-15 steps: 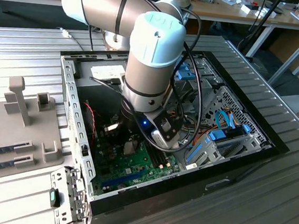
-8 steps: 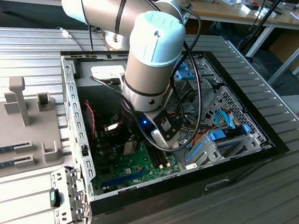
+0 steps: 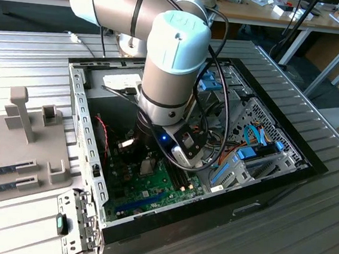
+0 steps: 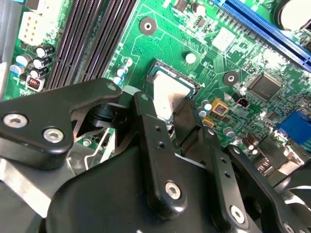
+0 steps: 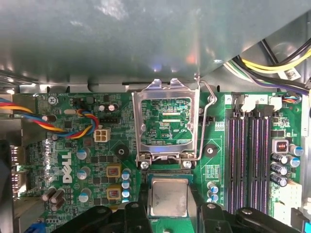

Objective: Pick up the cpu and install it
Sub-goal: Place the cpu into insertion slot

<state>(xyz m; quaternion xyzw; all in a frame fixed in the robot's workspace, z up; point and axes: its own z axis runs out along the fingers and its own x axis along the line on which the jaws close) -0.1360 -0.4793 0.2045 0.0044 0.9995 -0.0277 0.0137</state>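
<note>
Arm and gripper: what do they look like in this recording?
The arm has silver-grey tubes and pale blue-grey joint caps, with black cables looped along it and a small blue light at the wrist. The gripper is matte black, its jointed fingers pinned with silver screws.

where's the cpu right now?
In the first wrist view the cpu is at the socket on the motherboard, next to the flipped-open metal socket cover, with the memory slots off to one side.

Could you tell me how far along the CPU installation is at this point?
Done: the cpu is down at the socket. In hand: the gripper straddles it; whether it is seated or released is unclear. Left: the socket's metal retention frame stands open, unlatched.
</note>
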